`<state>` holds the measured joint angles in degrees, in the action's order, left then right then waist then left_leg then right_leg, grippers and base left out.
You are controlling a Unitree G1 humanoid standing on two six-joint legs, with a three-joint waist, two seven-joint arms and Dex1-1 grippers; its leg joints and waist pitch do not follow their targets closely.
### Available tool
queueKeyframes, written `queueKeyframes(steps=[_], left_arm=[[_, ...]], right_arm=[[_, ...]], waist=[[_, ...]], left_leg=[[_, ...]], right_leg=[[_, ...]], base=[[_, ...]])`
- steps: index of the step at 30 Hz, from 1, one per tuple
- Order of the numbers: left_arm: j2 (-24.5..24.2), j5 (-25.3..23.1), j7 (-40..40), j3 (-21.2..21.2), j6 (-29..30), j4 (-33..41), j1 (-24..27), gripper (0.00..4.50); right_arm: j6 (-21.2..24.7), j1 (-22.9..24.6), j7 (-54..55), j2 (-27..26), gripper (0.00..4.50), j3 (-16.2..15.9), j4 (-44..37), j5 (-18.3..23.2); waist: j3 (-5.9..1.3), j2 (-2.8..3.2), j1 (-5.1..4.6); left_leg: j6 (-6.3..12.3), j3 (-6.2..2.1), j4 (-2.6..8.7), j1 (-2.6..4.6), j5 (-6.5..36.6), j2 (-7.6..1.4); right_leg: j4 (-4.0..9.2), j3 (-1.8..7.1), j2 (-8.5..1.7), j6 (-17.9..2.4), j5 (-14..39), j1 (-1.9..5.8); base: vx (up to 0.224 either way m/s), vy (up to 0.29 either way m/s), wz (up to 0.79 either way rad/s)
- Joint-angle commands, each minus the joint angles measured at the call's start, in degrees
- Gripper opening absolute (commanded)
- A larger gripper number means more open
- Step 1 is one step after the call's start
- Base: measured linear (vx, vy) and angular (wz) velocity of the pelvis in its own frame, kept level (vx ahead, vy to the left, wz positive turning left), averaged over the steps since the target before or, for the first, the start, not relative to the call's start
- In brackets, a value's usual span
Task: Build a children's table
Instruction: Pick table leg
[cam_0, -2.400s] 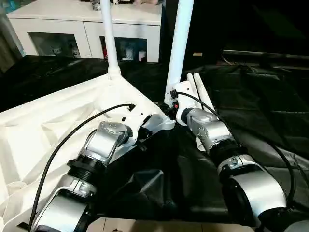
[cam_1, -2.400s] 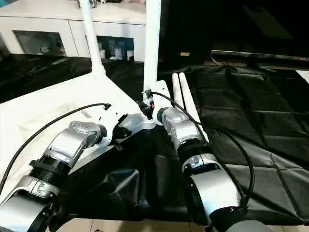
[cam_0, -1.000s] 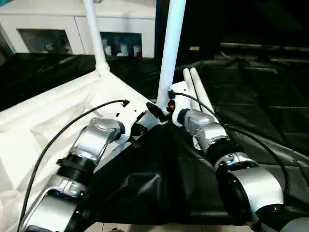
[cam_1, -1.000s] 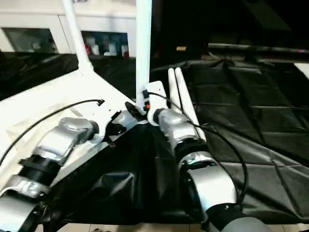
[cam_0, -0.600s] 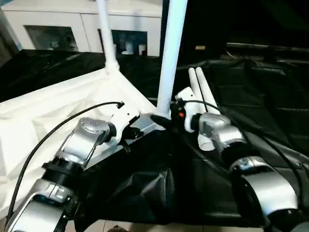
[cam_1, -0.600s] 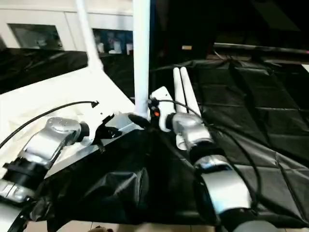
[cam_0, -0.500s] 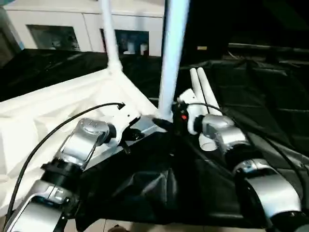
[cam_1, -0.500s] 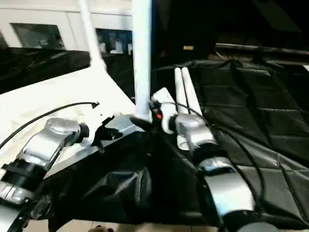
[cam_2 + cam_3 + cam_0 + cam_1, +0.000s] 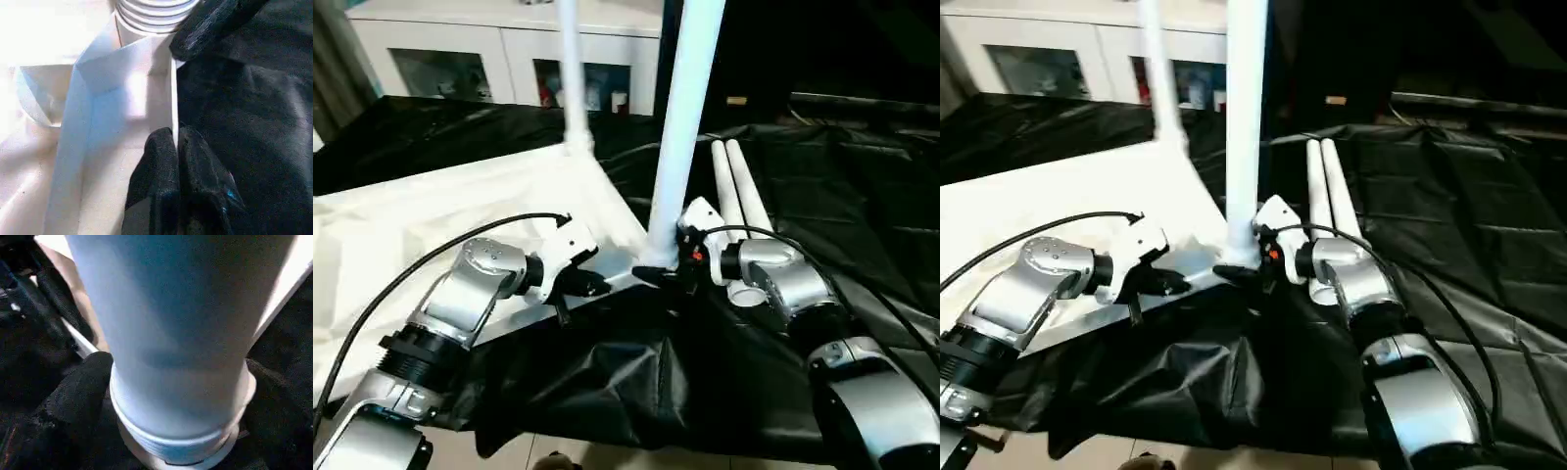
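**Ana:** Fingers first: the left gripper (image 9: 177, 147) has its two black fingers pressed together on the thin rim of the table top (image 9: 440, 220), close to the corner. The right gripper (image 9: 176, 396) stands spread wide, one pad on each side of the base of the near leg (image 9: 683, 127), right at its threaded collar.

**Ben:** Is that leg seated?

**Ana:** It stands upright in the corner socket, but in the right wrist view ribbed thread shows above the socket, so I judge it not fully home. That is the risk: if the right fingers close off-centre or twist at an angle, the leg could cross-thread or tip out. The left pinch is on a narrow edge, so it could slip and let the top turn with the leg.

**Ben:** And the table itself?

**Ana:** All white plastic, lying upside down on the black sheet (image 9: 862, 196) that covers the worktop, its ribbed underside facing up. A far leg (image 9: 573, 78) stands at another corner. Two spare legs (image 9: 736, 186) lie side by side on the sheet, just beside the right gripper. A white cabinet (image 9: 460, 49) stands behind.
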<state>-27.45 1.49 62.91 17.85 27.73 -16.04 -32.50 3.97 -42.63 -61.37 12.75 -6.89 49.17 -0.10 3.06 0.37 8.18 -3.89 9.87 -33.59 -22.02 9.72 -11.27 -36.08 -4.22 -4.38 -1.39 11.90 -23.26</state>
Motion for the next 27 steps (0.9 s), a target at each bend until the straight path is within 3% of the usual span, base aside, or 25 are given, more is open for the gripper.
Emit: queueKeyframes(steps=[1,11,18,27], left_arm=[[0.14,2.23,2.37,-0.15,-3.12,3.37,-1.25,0.00],[-0.38,2.18,3.52,0.31,-3.51,3.22,-1.01,0.00],[-0.32,1.80,4.08,0.48,-4.12,2.50,-1.14,0.00],[-0.36,1.40,3.88,0.84,-4.66,1.84,-1.04,0.00]], right_arm=[[1.13,0.47,-1.48,0.55,4.24,-0.72,-2.32,0.56],[2.22,2.24,-2.30,1.26,4.24,-1.44,-4.04,0.61],[3.20,3.34,-2.32,1.36,4.24,-1.63,-5.46,0.99],[3.71,4.40,-1.85,1.17,3.47,-1.52,-6.04,1.16]], waist=[[-4.03,0.56,-0.42],[-4.29,0.49,-0.29],[-4.33,0.76,-0.34],[-4.40,0.70,-0.29]], left_leg=[[1.62,-0.39,3.60,1.13,9.35,-2.13],[2.16,-0.36,3.26,1.07,7.08,-1.97],[1.62,-0.41,3.27,1.14,7.99,-2.00],[1.72,-0.44,3.20,1.10,7.64,-1.96]], right_leg=[[3.57,2.71,-3.82,-13.87,1.53,3.37],[3.20,2.69,-3.72,-14.09,-1.83,3.42],[3.22,2.65,-3.71,-14.23,-1.48,3.40],[3.11,2.62,-3.69,-14.17,-2.12,3.48]], base=[[0.000,0.000,0.00],[0.000,0.000,0.00],[0.000,0.000,0.00],[0.000,0.000,0.00]])
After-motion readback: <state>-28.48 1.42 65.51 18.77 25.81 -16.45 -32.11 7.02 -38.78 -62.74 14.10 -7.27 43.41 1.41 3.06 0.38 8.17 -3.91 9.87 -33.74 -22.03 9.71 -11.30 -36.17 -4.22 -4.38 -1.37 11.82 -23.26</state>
